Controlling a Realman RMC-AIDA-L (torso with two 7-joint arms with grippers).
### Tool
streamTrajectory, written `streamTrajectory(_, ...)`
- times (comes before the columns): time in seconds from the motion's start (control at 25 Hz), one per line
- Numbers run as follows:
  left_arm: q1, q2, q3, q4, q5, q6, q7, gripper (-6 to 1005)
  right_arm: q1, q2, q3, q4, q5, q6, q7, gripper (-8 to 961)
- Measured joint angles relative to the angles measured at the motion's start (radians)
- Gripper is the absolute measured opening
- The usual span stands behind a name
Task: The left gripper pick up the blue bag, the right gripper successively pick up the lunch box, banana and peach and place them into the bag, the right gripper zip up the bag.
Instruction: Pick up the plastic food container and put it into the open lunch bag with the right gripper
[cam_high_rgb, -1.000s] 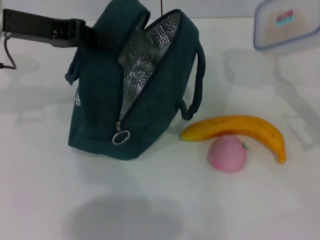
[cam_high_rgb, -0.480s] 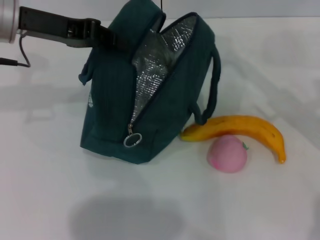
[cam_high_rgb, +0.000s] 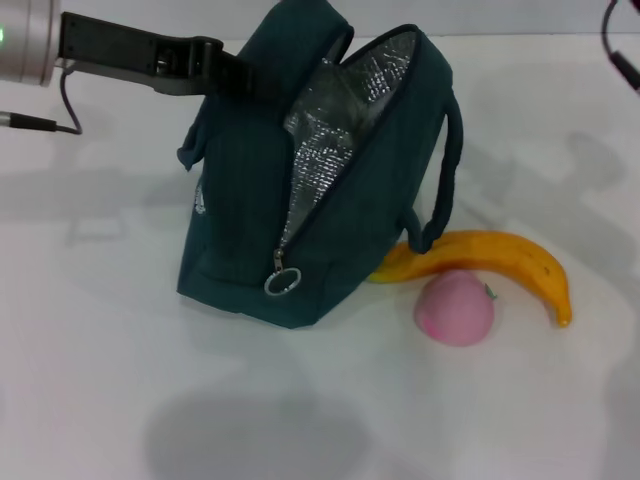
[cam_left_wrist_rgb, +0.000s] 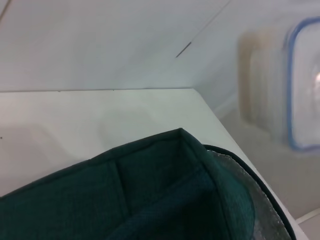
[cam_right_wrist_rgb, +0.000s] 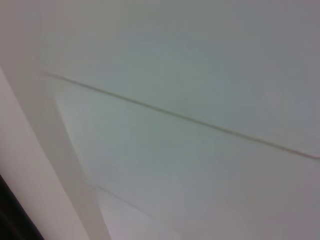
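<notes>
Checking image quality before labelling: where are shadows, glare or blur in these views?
Head view: sharp; soft grey shadows on the table, glinting foil lining inside the blue bag. Left wrist view: the bag's rim is fairly sharp, the lunch box smeared with ghosted edges. Right wrist view: only soft pale surfaces and a thin dark line.

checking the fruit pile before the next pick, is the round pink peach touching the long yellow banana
Touching. In the head view the round pink peach sits tucked under the long yellow banana, its top meeting the banana's lower edge with no table showing between.
</notes>
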Motion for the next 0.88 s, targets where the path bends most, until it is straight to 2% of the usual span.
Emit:
streamTrajectory(0.2, 0.004, -0.004, 0.0, 0.0, -0.01, -0.006, 0.001, 36, -0.009, 0.0, -0.104, 0.015, -0.002, 0.025, 0.001, 92)
streamTrajectory(0.48, 0.008, -0.007, 0.0, -0.008, -0.023, -0.012, 0.002, 36, -0.069, 0.0, -0.169, 0.016, -0.005, 0.038, 0.003, 93)
streamTrajectory(0.88, 0.006, -0.009, -0.001, -0.012, -0.025, -0.013, 0.002, 35, -0.091, 0.0, -0.377, -0.093, -0.001, 0.183, 0.025, 94)
